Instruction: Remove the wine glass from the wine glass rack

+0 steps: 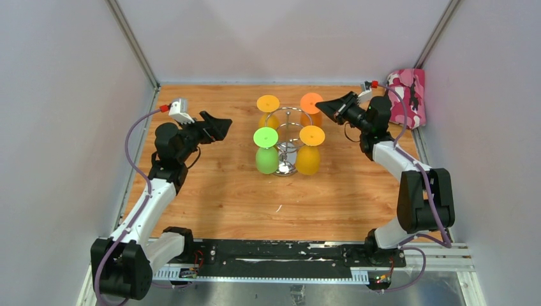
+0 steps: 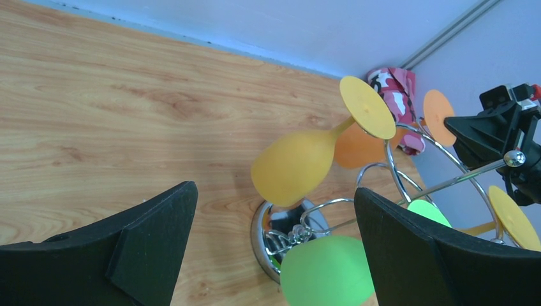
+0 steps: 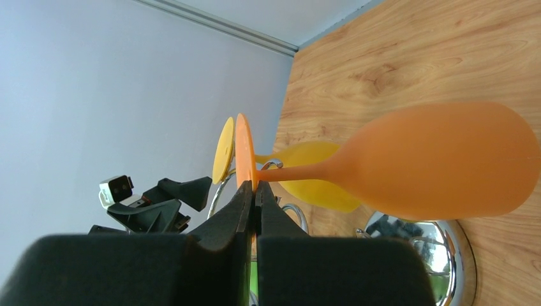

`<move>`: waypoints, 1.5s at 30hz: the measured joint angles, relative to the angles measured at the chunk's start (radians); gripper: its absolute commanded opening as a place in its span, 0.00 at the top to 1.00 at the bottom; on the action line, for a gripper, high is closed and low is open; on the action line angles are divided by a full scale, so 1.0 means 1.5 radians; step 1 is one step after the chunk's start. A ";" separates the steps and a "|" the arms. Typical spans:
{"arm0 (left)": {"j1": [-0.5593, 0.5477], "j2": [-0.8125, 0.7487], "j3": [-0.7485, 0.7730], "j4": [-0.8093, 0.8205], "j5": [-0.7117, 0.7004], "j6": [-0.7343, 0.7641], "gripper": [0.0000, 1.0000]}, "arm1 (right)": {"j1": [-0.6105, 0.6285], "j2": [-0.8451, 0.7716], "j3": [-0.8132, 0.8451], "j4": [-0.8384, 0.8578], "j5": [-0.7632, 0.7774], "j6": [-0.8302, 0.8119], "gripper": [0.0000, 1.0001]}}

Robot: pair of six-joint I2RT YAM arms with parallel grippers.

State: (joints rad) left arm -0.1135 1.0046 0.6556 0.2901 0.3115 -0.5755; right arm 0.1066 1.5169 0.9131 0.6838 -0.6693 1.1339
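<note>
The chrome wine glass rack [image 1: 286,167] stands mid-table with several coloured glasses hanging bowl-down from its wire arms. At its back right hangs the orange wine glass [image 1: 311,102]. My right gripper [image 1: 321,108] is shut on the rim of that glass's flat foot. In the right wrist view the thin orange foot [image 3: 243,150] is pinched between the jaws of the right gripper [image 3: 254,188], and the bowl [image 3: 440,162] hangs over the rack's base [image 3: 446,258]. My left gripper [image 1: 224,125] is open, left of the rack and touching nothing.
A yellow glass [image 1: 268,105], a green glass [image 1: 266,153] and an amber glass [image 1: 310,153] also hang on the rack. A pink camouflage pouch [image 1: 408,95] lies in the back right corner. Grey walls close off the left, back and right sides.
</note>
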 measured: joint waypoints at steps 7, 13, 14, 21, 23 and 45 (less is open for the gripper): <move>0.000 0.000 0.000 0.000 0.000 0.000 0.00 | 0.000 0.000 0.006 -0.016 0.000 0.004 0.91; 0.000 0.000 0.000 0.000 0.007 0.000 0.00 | 0.000 0.000 0.006 -0.021 0.005 0.004 0.81; 0.000 0.000 0.000 0.000 0.009 0.000 0.00 | 0.000 0.001 0.006 -0.021 0.006 0.005 0.79; 0.000 0.000 0.001 -0.007 0.020 -0.003 0.00 | -0.005 0.025 0.000 0.018 0.004 0.032 0.75; 0.000 0.000 0.003 -0.015 0.025 -0.003 0.00 | -0.009 0.040 -0.008 0.042 0.001 0.050 0.75; 0.000 -0.045 0.057 -0.092 0.040 0.011 0.00 | -0.026 0.078 -0.021 0.170 -0.023 0.138 1.00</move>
State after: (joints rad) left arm -0.1131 0.9375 0.7418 0.1516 0.3717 -0.5583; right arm 0.0669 1.6333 0.8810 0.9382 -0.7033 1.3415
